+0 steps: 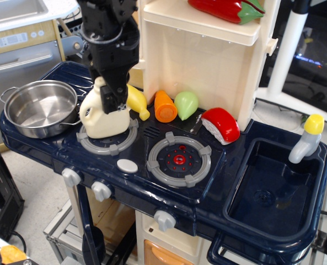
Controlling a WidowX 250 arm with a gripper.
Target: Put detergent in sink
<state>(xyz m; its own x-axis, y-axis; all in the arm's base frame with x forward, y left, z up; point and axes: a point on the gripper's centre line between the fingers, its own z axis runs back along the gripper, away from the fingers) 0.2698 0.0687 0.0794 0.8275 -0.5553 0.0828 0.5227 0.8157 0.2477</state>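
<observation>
The cream-white detergent [100,118] jug stands upright on the left burner of the toy stove, its cap showing just left of my arm. My black gripper [112,98] has come down from above onto the jug's neck and right shoulder. It looks open, with one finger [118,102] in front of the jug and the other hidden. The dark navy sink [251,165] lies at the far right, with a grey faucet [305,141] with a yellow top at its back rim.
A steel pot [39,107] sits left of the jug. A yellow banana [137,102], an orange piece [165,106], a green piece [186,105] and a red piece [220,124] line the cream back wall. The right burner [178,160] lies between jug and sink.
</observation>
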